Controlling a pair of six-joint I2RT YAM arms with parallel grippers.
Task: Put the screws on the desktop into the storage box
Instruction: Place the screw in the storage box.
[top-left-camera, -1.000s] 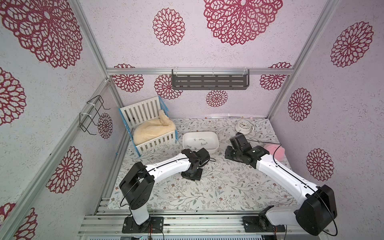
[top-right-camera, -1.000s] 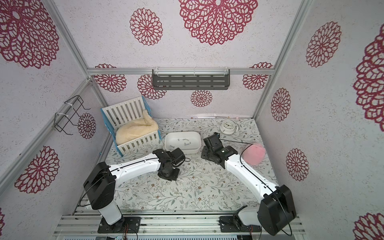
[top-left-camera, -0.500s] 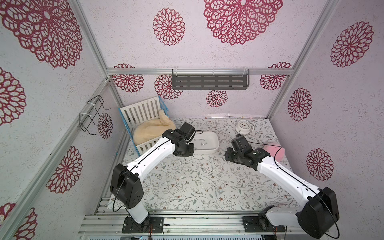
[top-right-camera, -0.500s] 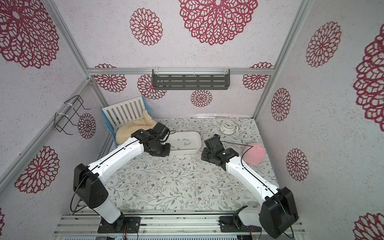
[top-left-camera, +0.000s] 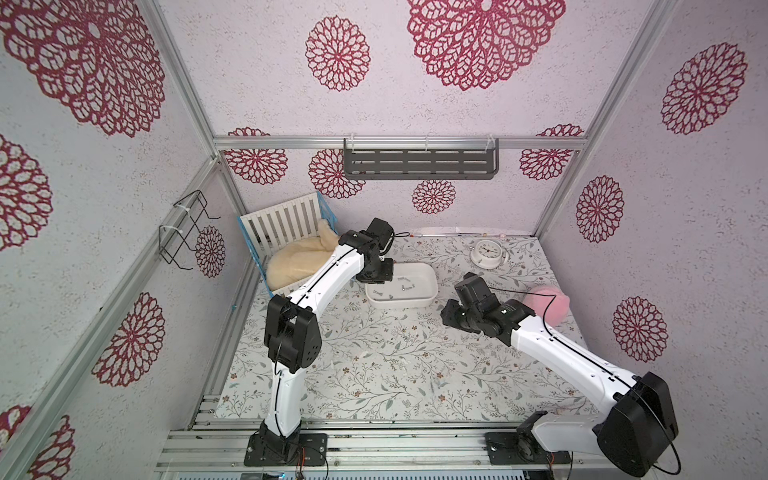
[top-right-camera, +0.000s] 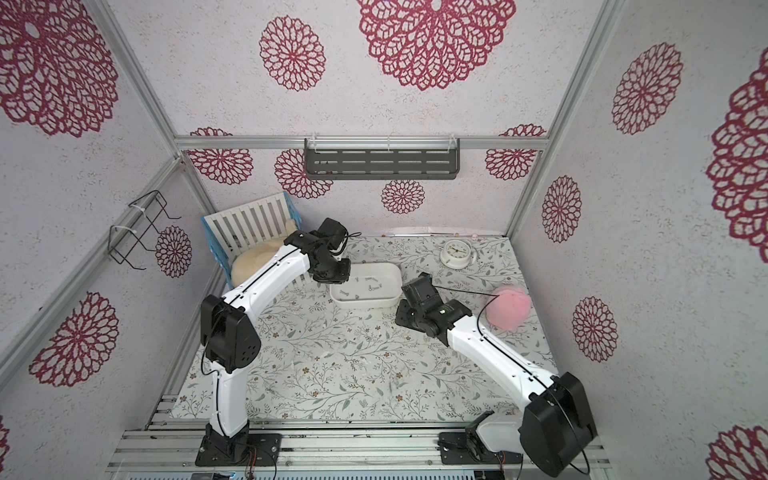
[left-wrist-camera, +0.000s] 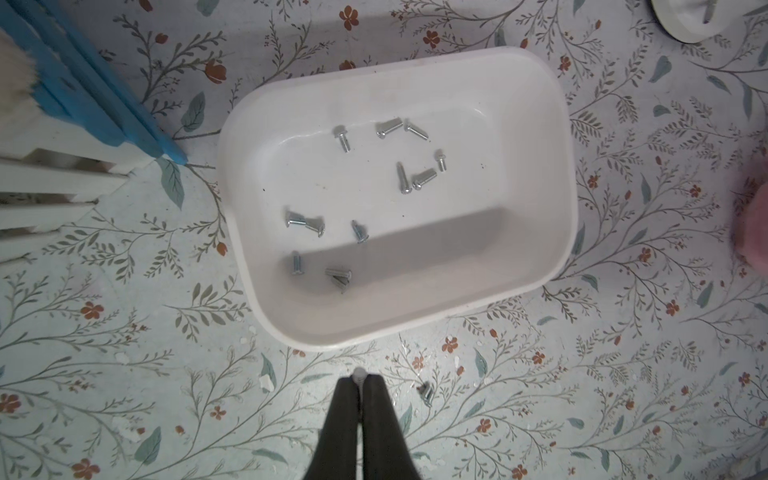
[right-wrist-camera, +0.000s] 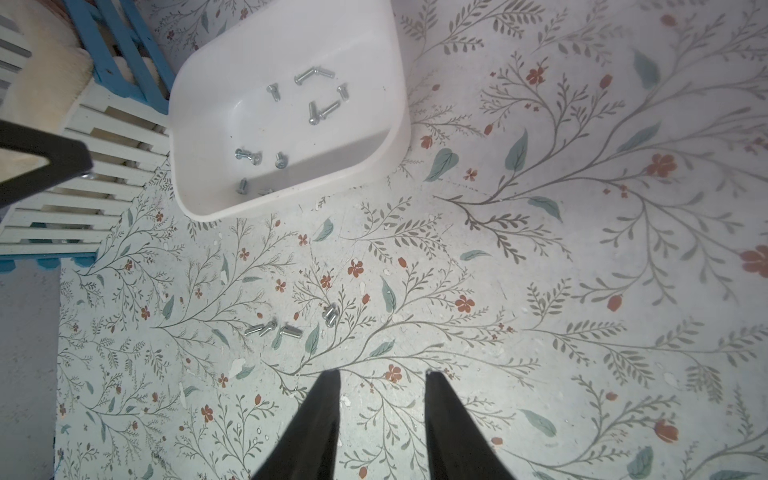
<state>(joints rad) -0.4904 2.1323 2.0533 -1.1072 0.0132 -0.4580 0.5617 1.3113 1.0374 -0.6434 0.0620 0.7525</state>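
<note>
The white storage box (top-left-camera: 400, 303) (top-right-camera: 365, 303) stands at the back of the leafy desktop (top-left-camera: 374, 374), and several screws (left-wrist-camera: 402, 179) lie inside it. My left gripper (left-wrist-camera: 359, 376) is shut on one small screw (left-wrist-camera: 358, 372), whose head shows at the fingertips. It hangs raised by the box's left end (top-left-camera: 376, 277), near the crib. More screws (right-wrist-camera: 266, 329) lie loose on the desktop in front of the box, and one (left-wrist-camera: 425, 391) shows close to the left fingers. My right gripper (right-wrist-camera: 382, 374) (top-left-camera: 449, 319) is open over bare desktop to the right of the box, with nothing between its fingers.
A white slatted crib (top-left-camera: 282, 226) with blue edges and a cream cushion (top-left-camera: 295, 262) stands just left of the box. A white clock (top-left-camera: 486, 252) lies at the back right and a pink ball (top-left-camera: 546, 309) by the right wall. A grey shelf (top-left-camera: 419, 164) hangs on the back wall.
My left arm has swung from the middle of the desktop back and up to the box's left end, still shut. The right arm has hardly moved.
</note>
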